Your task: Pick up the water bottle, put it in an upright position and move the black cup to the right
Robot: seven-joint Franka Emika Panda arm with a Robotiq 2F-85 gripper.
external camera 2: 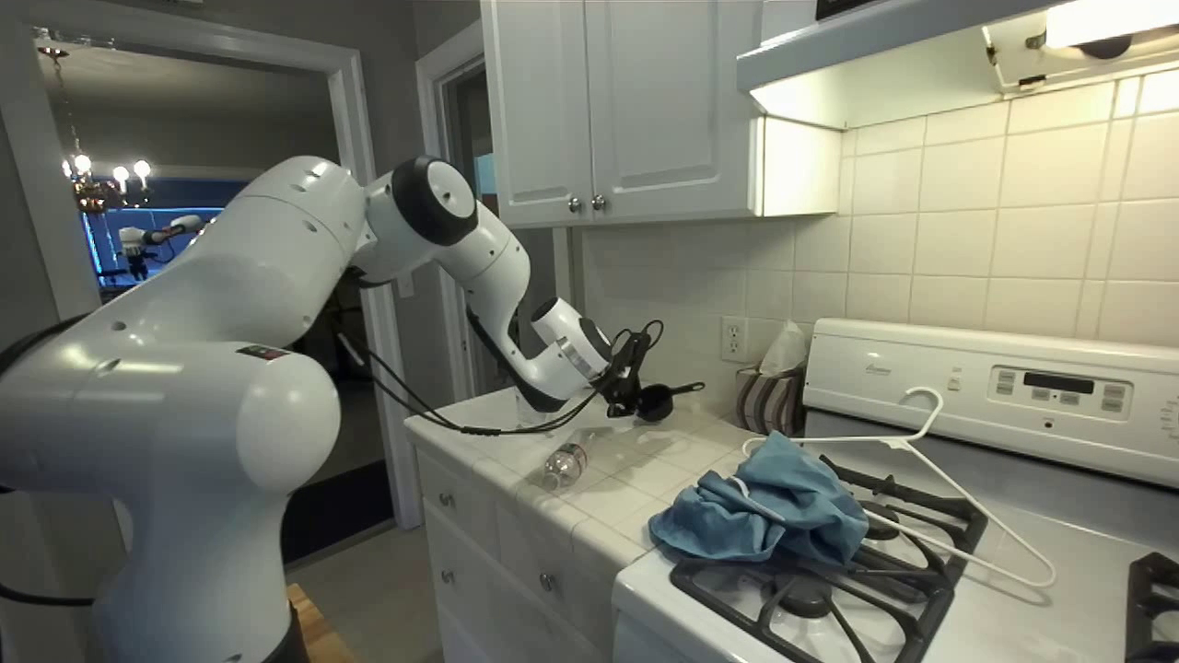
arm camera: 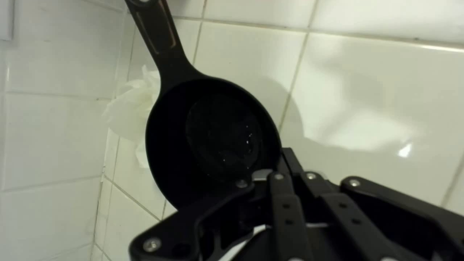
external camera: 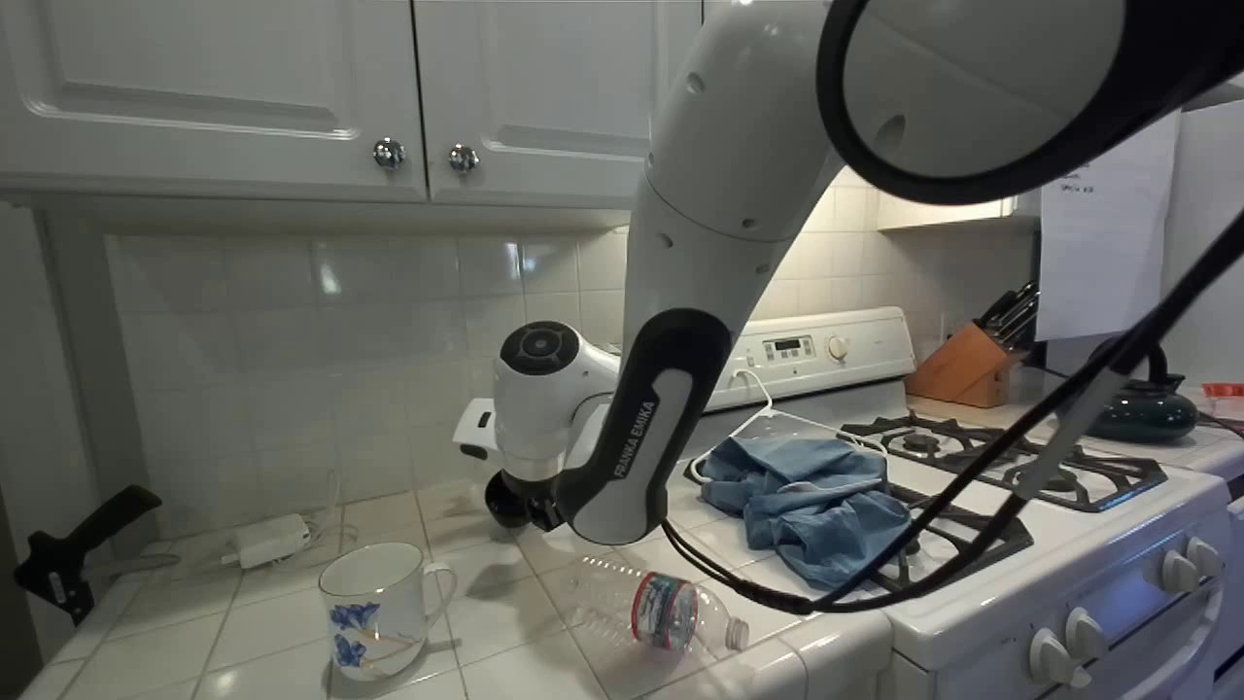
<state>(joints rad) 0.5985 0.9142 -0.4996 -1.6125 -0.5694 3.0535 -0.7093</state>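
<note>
Wrist view: fingers of gripper clamped on rim of black cup, at cup's four o'clock; cup handle toward eleven.

In exterior view: water bottle on its side on tiled counter, cap toward four; white mug at bottle's nine o'clock.

In exterior view: cup at bottle's two o'clock, blue cloth at its three.

Hood lamp blown out; wall tiles below bright, cabinets dimmer. Wrist view: counter shows patchy glare, soft shadows.
</note>
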